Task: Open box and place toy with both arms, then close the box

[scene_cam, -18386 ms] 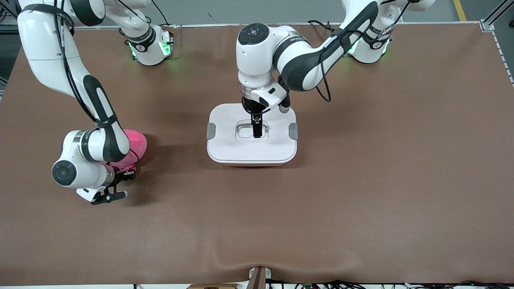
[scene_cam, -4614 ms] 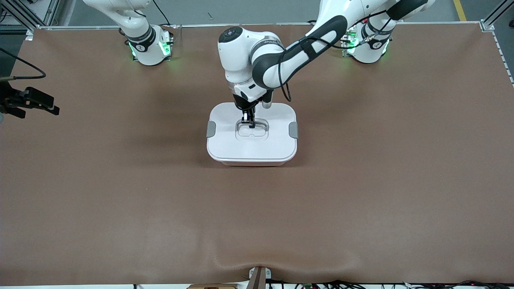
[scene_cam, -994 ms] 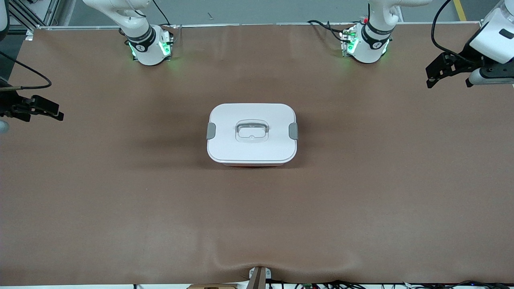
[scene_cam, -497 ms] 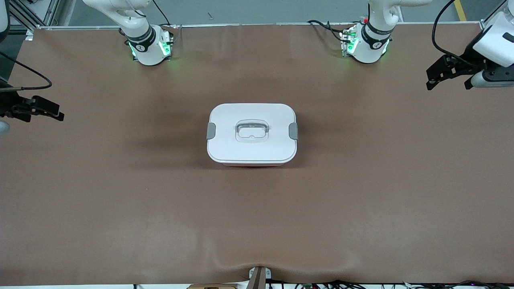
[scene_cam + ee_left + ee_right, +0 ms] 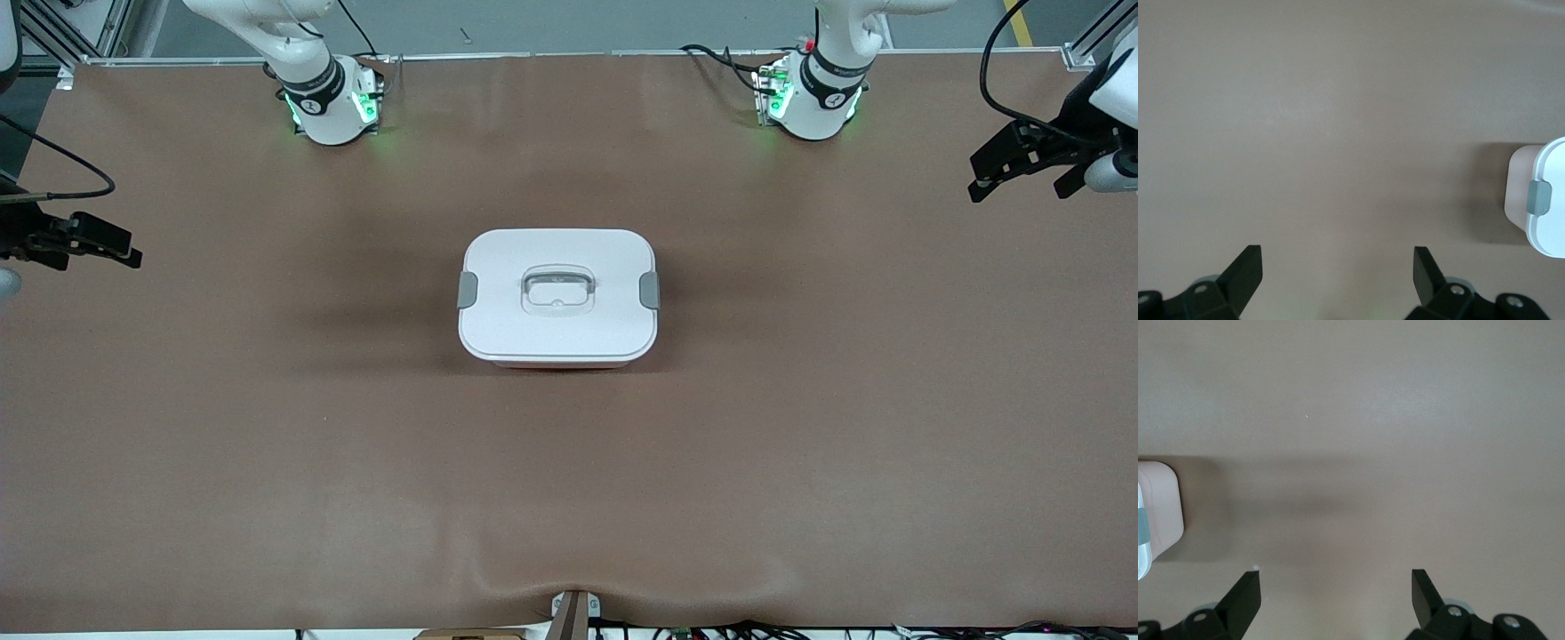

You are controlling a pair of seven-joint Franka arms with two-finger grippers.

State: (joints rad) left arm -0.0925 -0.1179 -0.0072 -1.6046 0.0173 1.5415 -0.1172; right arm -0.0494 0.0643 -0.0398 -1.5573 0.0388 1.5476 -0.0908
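Observation:
The box (image 5: 557, 298) stands at the middle of the brown table, its white lid on, a grey clip on each end and a recessed handle (image 5: 557, 290) in the middle. A thin strip of its pink tub shows under the lid's near edge. The toy is out of view. My left gripper (image 5: 1022, 164) is open and empty, held high over the table's edge at the left arm's end. My right gripper (image 5: 102, 242) is open and empty over the table's edge at the right arm's end. Each wrist view shows bare table and one end of the box (image 5: 1541, 200) (image 5: 1155, 513).
The two arm bases (image 5: 329, 98) (image 5: 813, 93) stand along the table's edge farthest from the front camera, with green lights on. A small bracket (image 5: 573, 613) sits at the middle of the table's nearest edge. The brown table cover (image 5: 569, 498) is bare round the box.
The toy, on the table earlier, is gone from view. The left gripper has let go of the lid's handle and drawn away to its end, still drifting outward. The right gripper holds still.

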